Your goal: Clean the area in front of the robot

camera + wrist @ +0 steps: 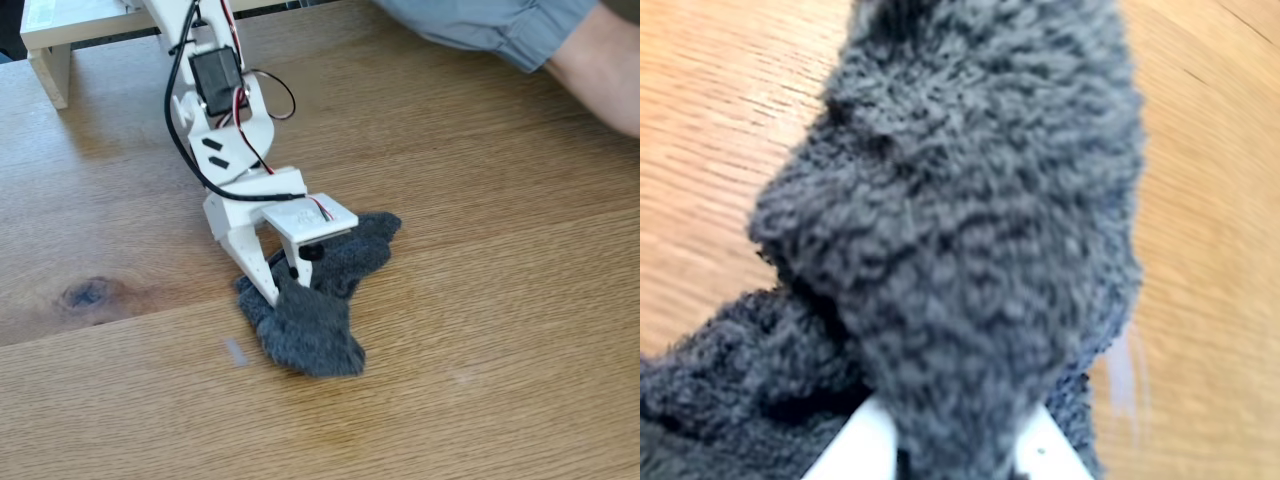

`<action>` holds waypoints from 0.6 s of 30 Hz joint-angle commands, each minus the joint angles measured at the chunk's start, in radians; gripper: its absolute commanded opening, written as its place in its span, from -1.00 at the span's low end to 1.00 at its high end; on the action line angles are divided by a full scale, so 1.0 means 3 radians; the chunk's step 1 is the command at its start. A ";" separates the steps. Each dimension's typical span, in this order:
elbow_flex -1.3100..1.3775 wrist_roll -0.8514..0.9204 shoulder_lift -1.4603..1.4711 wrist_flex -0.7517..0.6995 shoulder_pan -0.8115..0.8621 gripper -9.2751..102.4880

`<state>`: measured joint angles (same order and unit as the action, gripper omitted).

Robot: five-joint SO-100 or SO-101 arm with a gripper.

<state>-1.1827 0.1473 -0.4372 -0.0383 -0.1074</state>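
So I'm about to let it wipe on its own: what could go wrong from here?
The fuzzy dark grey cloth is bunched between the white fingers, so it may slip free or smear unevenly. The pale greyish streak lies beside the cloth and could be missed. A person's forearm rests nearby on the light-oak wooden tabletop.

The tabletop (480, 330) is light oak with fine grain, a dark knot and a matt, smooth finish. The arm (235, 150) is matt white plastic with black servo housings and glossy red and black wires. The grey cloth (970, 230) is fuzzy, nubbly fleece, soft and rough-piled. The person's sleeve (480, 25) is smooth grey woven fabric.
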 commanded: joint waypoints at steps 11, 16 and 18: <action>0.1156 0.0685 0.0522 -0.0486 0.1058 -0.84; 0.1002 0.0542 0.0189 -0.1258 0.1514 -0.84; 0.0874 0.0496 0.0041 -0.1365 0.1677 -0.84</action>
<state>-0.8974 0.3145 -0.3175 -0.3666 0.0675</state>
